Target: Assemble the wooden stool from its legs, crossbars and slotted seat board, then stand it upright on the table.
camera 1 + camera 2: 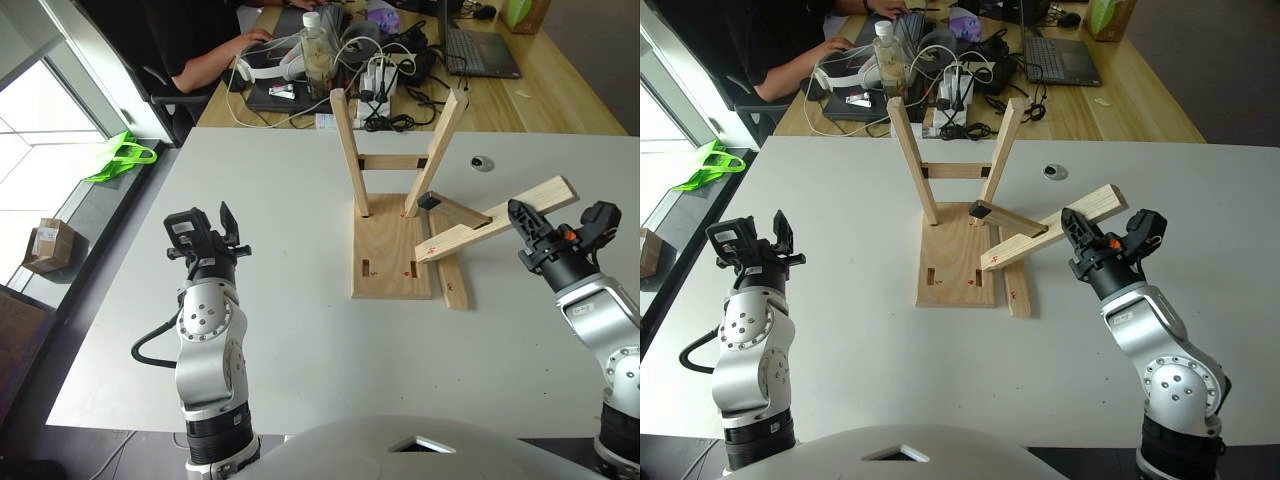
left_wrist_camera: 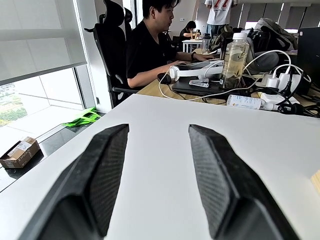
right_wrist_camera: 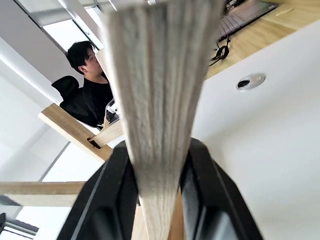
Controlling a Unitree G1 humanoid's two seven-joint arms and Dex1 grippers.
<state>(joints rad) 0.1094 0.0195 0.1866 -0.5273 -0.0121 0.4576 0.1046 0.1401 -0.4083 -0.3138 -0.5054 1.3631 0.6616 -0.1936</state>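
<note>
On the worktop (image 1: 280, 330): stool half built, leg 3 held at a slant.
Seat board (image 1: 390, 262) lies flat mid-worktop with its slots facing up, so legs can drop in from above. 2 legs (image 1: 348, 150) already stand in the far slots, tied by a crossbar (image 1: 393, 161), and the 2 near slots (image 1: 368, 268) are bare. Right gripper (image 1: 522, 222) is clamped on leg 3 (image 1: 480, 228) near its outer end. The inner end sits low by the right near slot, probably to steer it in, though I cannot tell if it touches. Leg 4 (image 1: 455, 285) lies along the board's right edge. Left gripper (image 2: 157, 165), fingers spread and holding nothing, hovers well left of the board, free to steady it.
</note>
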